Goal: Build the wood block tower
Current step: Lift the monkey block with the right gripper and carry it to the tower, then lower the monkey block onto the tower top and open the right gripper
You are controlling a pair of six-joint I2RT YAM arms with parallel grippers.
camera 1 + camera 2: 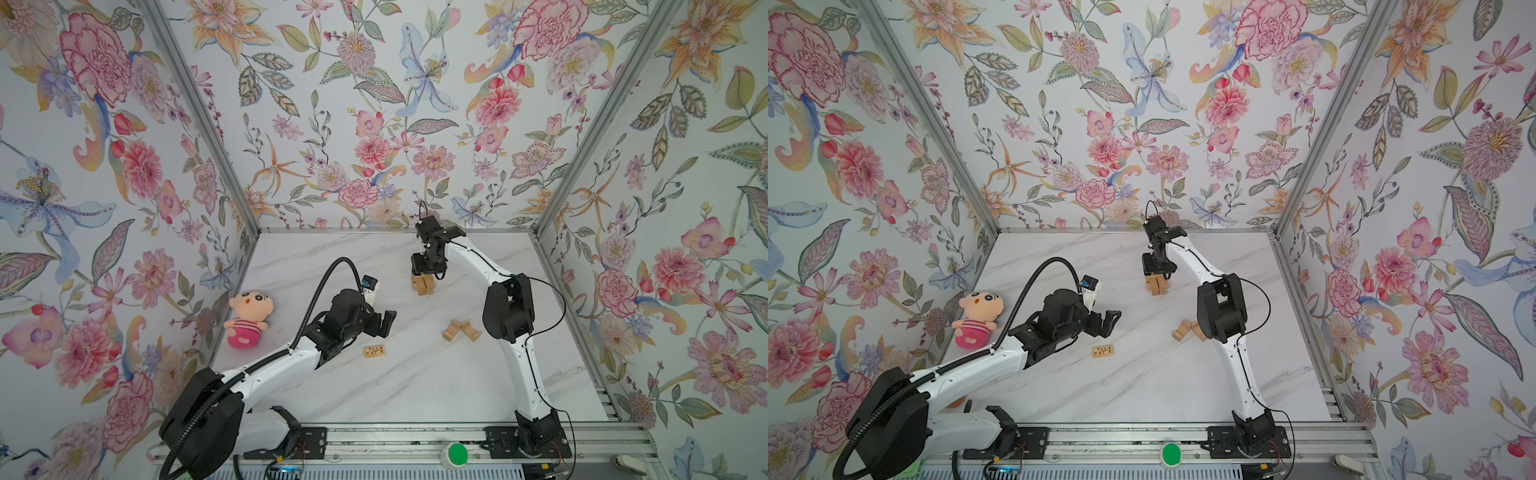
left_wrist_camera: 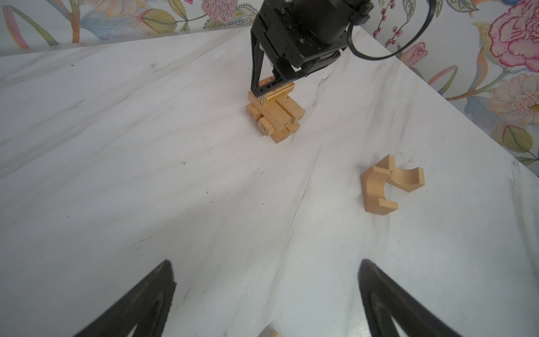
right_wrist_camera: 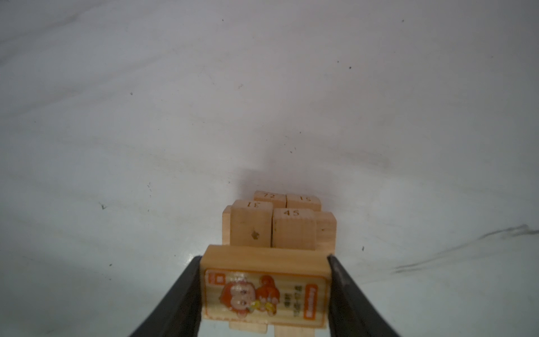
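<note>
We had our right gripper (image 3: 264, 259) clamped on a tan wooden bar with an orange cartoon print (image 3: 265, 291), one finger on each short end. Directly under that grip stood the tower (image 3: 291, 230), a small crisscrossed stack of plain tan bars with numbers stamped on their ends. The held bar lay crosswise to the two uppermost bars, over the end nearer the wrist. We could not tell whether it already touched them.

We judged the step in hand to be seating this bar as the start of a new layer. To do it well, we needed to:
- bring the bar down level and straight, square to the bars beneath and inside the stack's outline;
- part the jaws only a little, and only once the bar's weight rested on the stack;
- lift straight up afterwards.

The fingers flanked the top of the stack closely, so any sideways drift could nudge the loose layers below.

Our left gripper (image 1: 384, 328) hung spread wide and empty over the white marbled tabletop (image 1: 415, 386), well apart from the tower. A second printed tan bar (image 1: 375, 351) lay flat near its fingers, probably the next to fetch. Two arch-shaped wooden pieces (image 2: 388, 183) lay further out, off to one side of its fingertips.
</note>
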